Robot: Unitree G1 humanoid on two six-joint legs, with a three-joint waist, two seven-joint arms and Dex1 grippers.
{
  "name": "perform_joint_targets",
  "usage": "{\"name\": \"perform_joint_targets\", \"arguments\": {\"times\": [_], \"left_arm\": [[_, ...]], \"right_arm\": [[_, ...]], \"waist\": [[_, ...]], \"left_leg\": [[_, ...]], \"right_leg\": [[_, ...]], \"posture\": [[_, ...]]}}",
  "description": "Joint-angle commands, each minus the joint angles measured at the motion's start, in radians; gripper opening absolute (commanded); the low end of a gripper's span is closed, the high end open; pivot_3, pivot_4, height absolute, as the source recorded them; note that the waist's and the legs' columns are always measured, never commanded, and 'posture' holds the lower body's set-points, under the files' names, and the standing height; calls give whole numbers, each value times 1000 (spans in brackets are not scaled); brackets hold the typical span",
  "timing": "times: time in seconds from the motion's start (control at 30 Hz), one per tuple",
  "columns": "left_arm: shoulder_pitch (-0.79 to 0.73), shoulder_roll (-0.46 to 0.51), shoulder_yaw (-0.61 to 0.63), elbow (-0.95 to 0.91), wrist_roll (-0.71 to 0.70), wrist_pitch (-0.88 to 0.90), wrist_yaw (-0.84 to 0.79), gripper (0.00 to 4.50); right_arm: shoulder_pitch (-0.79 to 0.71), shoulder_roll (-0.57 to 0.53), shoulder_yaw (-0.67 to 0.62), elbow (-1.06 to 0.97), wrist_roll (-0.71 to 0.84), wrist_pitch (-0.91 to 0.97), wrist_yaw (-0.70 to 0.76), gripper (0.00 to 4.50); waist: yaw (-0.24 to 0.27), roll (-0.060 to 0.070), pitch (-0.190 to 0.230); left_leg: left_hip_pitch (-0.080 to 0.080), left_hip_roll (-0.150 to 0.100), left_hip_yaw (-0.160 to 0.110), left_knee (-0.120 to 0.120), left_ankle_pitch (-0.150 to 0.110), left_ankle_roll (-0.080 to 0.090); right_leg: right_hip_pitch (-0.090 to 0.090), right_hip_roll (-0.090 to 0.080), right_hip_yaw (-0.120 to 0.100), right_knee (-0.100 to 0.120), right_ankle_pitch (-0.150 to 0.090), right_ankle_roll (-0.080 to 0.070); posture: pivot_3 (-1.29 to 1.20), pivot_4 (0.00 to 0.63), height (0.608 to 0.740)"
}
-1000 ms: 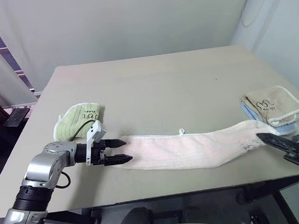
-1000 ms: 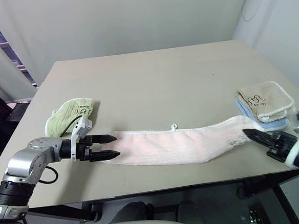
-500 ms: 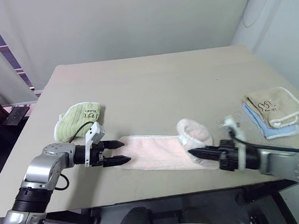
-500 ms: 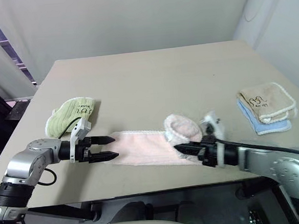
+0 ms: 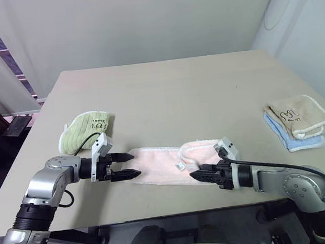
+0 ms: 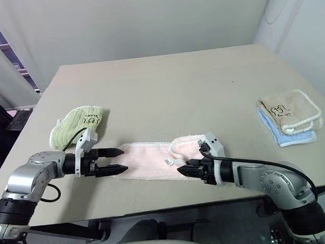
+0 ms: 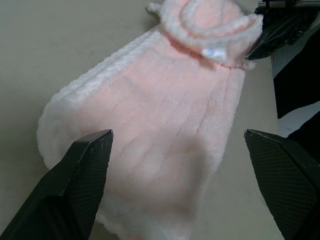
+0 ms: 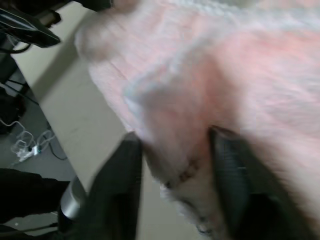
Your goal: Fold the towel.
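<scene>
The towel (image 5: 165, 165) lies on the table (image 5: 172, 99) near its front edge, a little left of the middle. Its right end is doubled back over the rest, with the white-edged flap and the small tag (image 5: 178, 166) on top.

The left gripper (image 5: 133, 164) sits at the towel's left end, its two fingers spread wide, one over the far corner and one at the near corner. The left wrist view shows the cloth lying between the parted fingers, not pinched.

The right gripper (image 5: 195, 175) points at the folded end from the right, tips against the flap. In the right wrist view its fingers (image 8: 235, 180) stand apart with pink cloth bulging between them; that view is blurred, so I cannot tell whether any cloth is nipped. The jaws look released.

The fold hides how far the towel's underside layer reaches beneath the flap.

A green towel (image 5: 85, 130) lies near the left edge, behind the left gripper. A beige towel (image 5: 296, 117) stacked on a blue one (image 5: 306, 142) lies by the right edge.
</scene>
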Motion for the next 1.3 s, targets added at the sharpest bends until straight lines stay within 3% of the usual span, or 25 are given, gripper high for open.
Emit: {"name": "perform_joint_targets", "arguments": {"times": [0.03,0.1,0.17,0.27,0.37,0.47,0.6,0.7,0.9,1.0,1.1,1.2,1.3], "left_arm": [[-33,15,32,-9,-27,6,-16,4428],[-51,14,50,-5,-46,20,-22,4428],[-84,6,78,0,-92,59,-29,4249],[-132,-8,84,-14,-136,87,-44,3502],[-217,-88,54,4,-138,73,-11,2475],[-298,-202,-7,54,-101,33,11,1263],[-369,-320,-95,126,-45,-24,3,0],[-408,-400,-151,197,-5,-72,-9,0],[-427,-528,-277,388,160,-249,7,0],[-395,-547,-389,487,273,-357,-40,0],[-390,-571,-463,648,425,-544,57,0],[-394,-594,-440,710,437,-589,74,0],[-402,-601,-397,707,411,-582,51,0]], "right_arm": [[16,-8,-59,-96,25,-50,71,3550],[39,-15,-133,-132,79,-74,113,4276],[52,-12,-241,-138,144,-106,135,4294],[70,-31,-341,-131,113,-178,171,4301],[99,-26,-381,-88,58,-240,194,3730],[115,-10,-373,-51,5,-300,224,2573],[109,25,-336,-1,-59,-356,241,1096],[117,54,-296,48,-116,-404,278,33],[91,121,-178,181,-279,-503,296,33],[74,148,-103,283,-382,-540,287,33],[46,190,-46,395,-490,-599,256,33],[47,203,4,440,-567,-640,265,33],[45,216,2,453,-574,-650,281,33]], "waist": [[0,0,0],[3,0,0],[2,0,0],[2,-1,0],[6,-2,-1],[16,-3,-1],[23,-3,-2],[26,-3,-2],[26,-3,-2],[24,-3,-2],[25,-3,-3],[26,-6,-11],[22,-6,-11]], "left_leg": [[0,0,0,0,0,0],[0,0,0,0,0,0],[0,0,0,0,0,0],[0,0,0,2,0,0],[2,0,0,2,0,0],[2,0,0,3,0,0],[2,0,1,4,0,0],[2,0,1,4,0,0],[2,0,1,6,0,0],[2,0,1,8,0,0],[2,1,1,8,0,0],[5,1,0,9,0,0],[16,1,-1,9,-1,0]], "right_leg": [[0,0,0,0,0,1],[0,0,0,0,1,2],[0,0,0,0,1,2],[2,0,0,0,2,3],[3,0,0,-1,2,3],[4,0,0,0,4,4],[3,1,1,0,5,5],[3,2,1,0,5,5],[4,3,2,0,5,5],[4,3,2,0,6,5],[4,4,3,0,7,4],[7,5,3,1,7,4],[21,5,2,-2,6,4]], "posture": [[0,0,740],[0,0,740],[0,0,740],[0,0,740],[0,0,740],[0,0,740],[0,0,740],[0,0,740],[0,0,740],[0,0,740],[0,0,740],[0,0,740],[0,0,740]]}}
